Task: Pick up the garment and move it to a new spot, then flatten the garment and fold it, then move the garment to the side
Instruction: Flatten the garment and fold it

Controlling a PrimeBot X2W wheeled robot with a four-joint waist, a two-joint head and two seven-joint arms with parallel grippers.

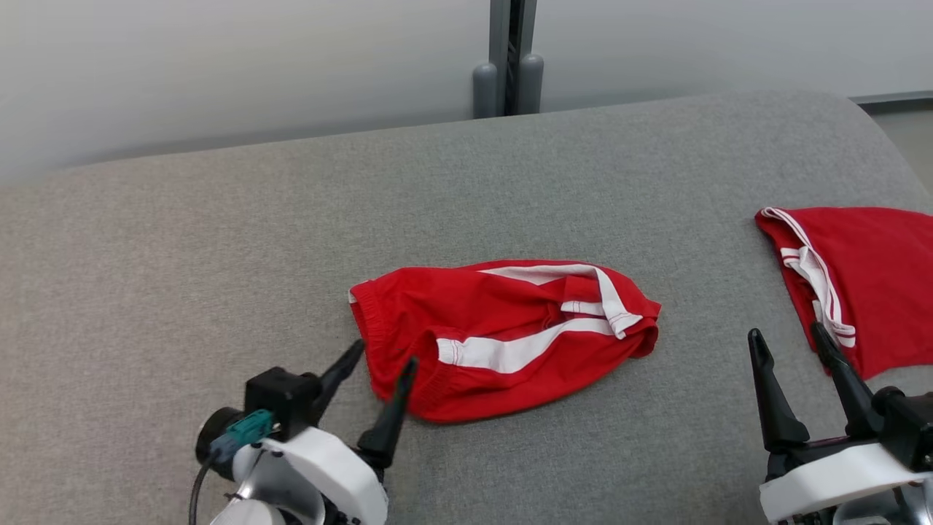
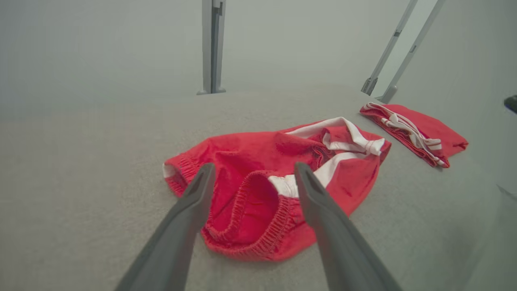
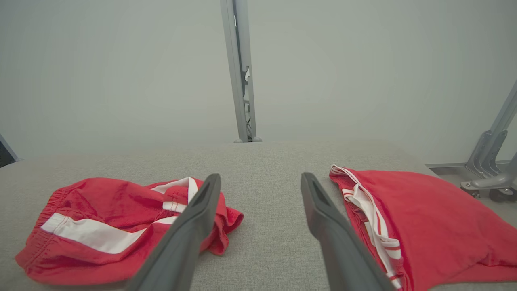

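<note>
A crumpled red garment (image 1: 503,335) with white stripes and an elastic waistband lies in the middle of the grey cloth-covered table (image 1: 219,255). My left gripper (image 1: 384,355) is open just off the garment's left waistband end, one fingertip over the hem. In the left wrist view the open left gripper (image 2: 254,166) frames the waistband of the garment (image 2: 242,153). My right gripper (image 1: 786,333) stands open over bare cloth to the garment's right. In the right wrist view the right gripper (image 3: 260,177) has the garment (image 3: 101,210) to its left.
A second red garment (image 1: 860,277) with white trim lies folded flat at the table's right edge, close to my right gripper; it also shows as the folded garment (image 3: 428,218). A grey post (image 1: 510,58) stands behind the table, and a wheeled metal frame (image 3: 488,161) beyond the right end.
</note>
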